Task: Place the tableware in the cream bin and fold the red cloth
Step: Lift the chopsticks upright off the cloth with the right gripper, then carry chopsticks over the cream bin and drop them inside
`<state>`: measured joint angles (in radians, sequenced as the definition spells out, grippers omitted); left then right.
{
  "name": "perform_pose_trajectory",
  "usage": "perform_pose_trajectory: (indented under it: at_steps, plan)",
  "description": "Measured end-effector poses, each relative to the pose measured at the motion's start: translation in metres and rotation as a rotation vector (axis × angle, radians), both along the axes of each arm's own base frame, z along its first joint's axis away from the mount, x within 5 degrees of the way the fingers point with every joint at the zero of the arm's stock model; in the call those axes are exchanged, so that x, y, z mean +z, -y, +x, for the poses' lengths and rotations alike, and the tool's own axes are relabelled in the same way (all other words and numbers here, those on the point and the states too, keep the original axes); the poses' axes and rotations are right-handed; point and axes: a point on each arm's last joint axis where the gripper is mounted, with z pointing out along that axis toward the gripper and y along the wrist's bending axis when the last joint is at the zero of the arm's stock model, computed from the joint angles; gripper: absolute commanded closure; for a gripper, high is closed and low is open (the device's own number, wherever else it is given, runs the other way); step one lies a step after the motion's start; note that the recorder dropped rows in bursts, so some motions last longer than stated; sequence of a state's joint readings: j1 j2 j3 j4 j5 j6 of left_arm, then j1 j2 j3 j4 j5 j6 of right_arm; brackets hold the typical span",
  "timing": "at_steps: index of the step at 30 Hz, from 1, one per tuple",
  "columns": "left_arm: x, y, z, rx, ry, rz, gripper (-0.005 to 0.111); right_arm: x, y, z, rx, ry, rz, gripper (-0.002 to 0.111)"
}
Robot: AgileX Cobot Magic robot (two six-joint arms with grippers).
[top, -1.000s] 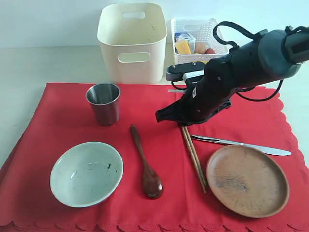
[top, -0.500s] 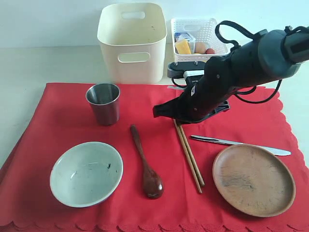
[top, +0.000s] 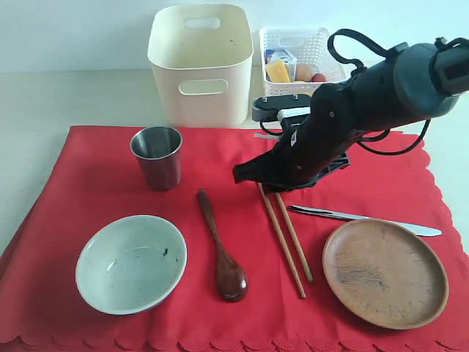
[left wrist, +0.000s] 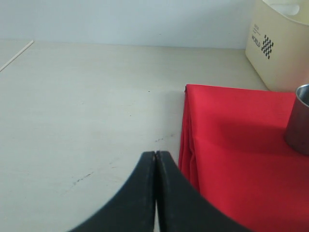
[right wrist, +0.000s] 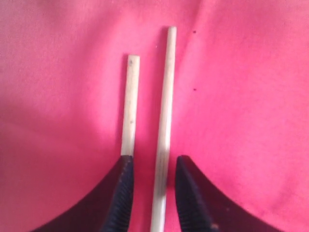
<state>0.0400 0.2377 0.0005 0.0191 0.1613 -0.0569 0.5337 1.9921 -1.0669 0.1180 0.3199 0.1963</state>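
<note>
On the red cloth (top: 95, 191) lie a steel cup (top: 155, 156), a pale bowl (top: 131, 262), a dark wooden spoon (top: 220, 249), two chopsticks (top: 284, 235), a metal knife (top: 366, 218) and a brown wooden plate (top: 385, 272). The cream bin (top: 200, 62) stands behind the cloth. My right gripper (top: 267, 180) hangs low over the chopsticks' far ends, open. In the right wrist view one chopstick (right wrist: 166, 87) runs between the right gripper's (right wrist: 154, 162) jaws with gaps on both sides, and the other (right wrist: 129, 101) passes under one finger. My left gripper (left wrist: 155, 153) is shut and empty over bare table beside the cloth's edge (left wrist: 231, 154).
A white lattice basket (top: 297, 55) with food items stands right of the cream bin. The left wrist view also shows the cup (left wrist: 300, 121) and the bin's wall (left wrist: 282, 43). Bare table lies left of the cloth.
The chopsticks have swung leftward at their far ends and spread apart. The plate has slid slightly to the right. The right gripper's jaws have opened.
</note>
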Motion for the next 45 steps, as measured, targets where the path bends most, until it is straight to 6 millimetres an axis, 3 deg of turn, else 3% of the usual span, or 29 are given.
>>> perform_pose_trajectory:
  at_steps: [14, 18, 20, 25, 31, 35, 45]
  plan:
    - [0.000, 0.000, 0.000, 0.000, 0.000, 0.000, 0.106, 0.002, -0.011, -0.010, 0.044, -0.019, -0.012, 0.077]
    - [0.000, 0.000, 0.000, 0.000, 0.000, 0.000, 0.106, -0.003, -0.014, -0.012, 0.075, -0.019, -0.030, 0.070]
    - [0.000, 0.000, 0.000, 0.000, 0.000, 0.000, 0.106, -0.003, -0.016, -0.013, 0.107, -0.006, -0.047, 0.073]
    - [0.000, 0.000, 0.000, 0.000, 0.000, 0.000, 0.106, -0.004, -0.015, -0.013, 0.132, 0.002, -0.064, 0.108]
    - [0.000, 0.000, 0.000, 0.000, 0.000, 0.000, 0.106, -0.001, -0.016, -0.013, 0.105, -0.005, -0.039, 0.108]
    - [0.000, 0.000, 0.000, 0.000, 0.000, 0.000, 0.106, 0.016, -0.018, -0.014, 0.072, 0.016, 0.011, 0.108]
    - [0.000, 0.000, 0.000, 0.000, 0.000, 0.000, 0.106, 0.080, -0.017, -0.018, 0.084, 0.177, 0.125, 0.108]
